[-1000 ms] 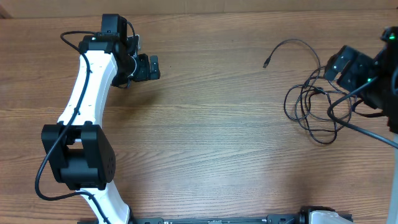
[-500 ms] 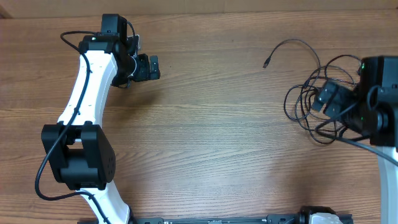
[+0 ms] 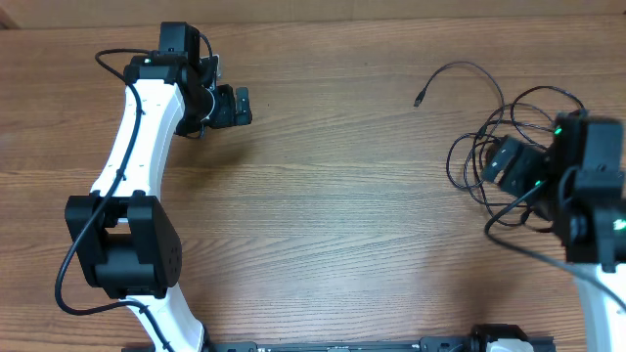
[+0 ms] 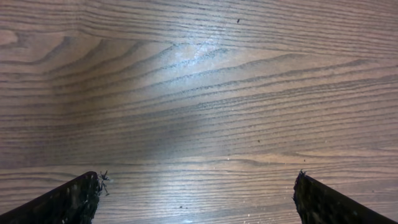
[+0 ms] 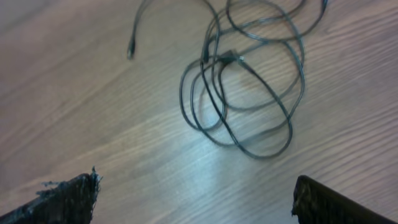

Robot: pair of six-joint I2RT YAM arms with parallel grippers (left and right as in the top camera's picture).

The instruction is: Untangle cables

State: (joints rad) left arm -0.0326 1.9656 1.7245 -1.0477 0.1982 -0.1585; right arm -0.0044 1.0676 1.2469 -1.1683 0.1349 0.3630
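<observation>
Cables are lying in a loopy pile near the right edge of the surface, with one loose end reaching out toward the middle. They are still crossing over each other in many rings, so the job is looking like it is only just starting. All the pulling apart is still waiting to be done. The right tool is hanging over the right side of the pile with its two fingers spread wide, and it is holding nothing. The left tool is sitting far away at the top left, also spread wide and holding nothing, with only bare wood showing under it. A second ago the right arm was sitting up by the far right edge. Now it is coming down and in, with its tool over the pile. The cables and the left arm are staying just where they were.
</observation>
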